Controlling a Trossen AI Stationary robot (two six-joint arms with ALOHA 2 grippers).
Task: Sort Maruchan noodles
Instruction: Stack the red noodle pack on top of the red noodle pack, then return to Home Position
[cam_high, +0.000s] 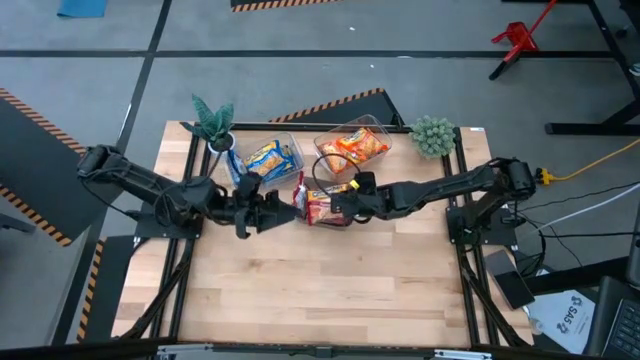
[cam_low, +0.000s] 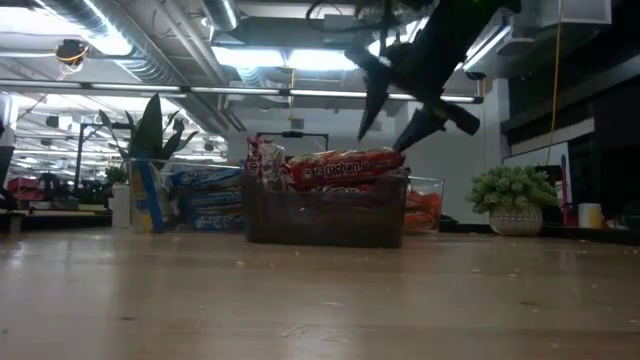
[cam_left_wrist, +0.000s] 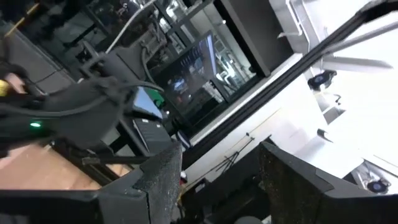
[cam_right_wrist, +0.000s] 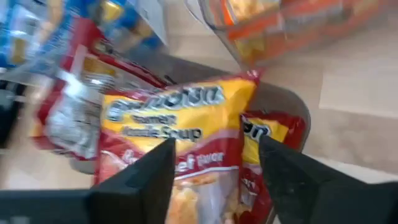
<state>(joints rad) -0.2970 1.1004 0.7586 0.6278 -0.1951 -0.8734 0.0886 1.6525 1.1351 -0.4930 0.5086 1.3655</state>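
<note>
Red-and-yellow Maruchan packet (cam_right_wrist: 186, 134) lay closest, between the spread fingers of the right gripper (cam_right_wrist: 214, 180), atop others in the dark bin (cam_low: 325, 215); not pinched. Judged light, crinkly, slippery, with brittle contents: grip by short edges. Blue packets (cam_high: 270, 157) and orange packets (cam_high: 355, 145) sat in clear bins. Left gripper (cam_high: 262, 208) hung beside, spread, empty. Wooden table (cam_high: 330, 290); striped floor tape beyond.

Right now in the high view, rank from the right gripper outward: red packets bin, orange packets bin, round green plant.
1. Red packets bin: directly under the right gripper, mid-table.
2. Orange packets bin: just beyond, toward the table's back edge.
3. Round green plant: back right corner, clearly farthest.
</note>
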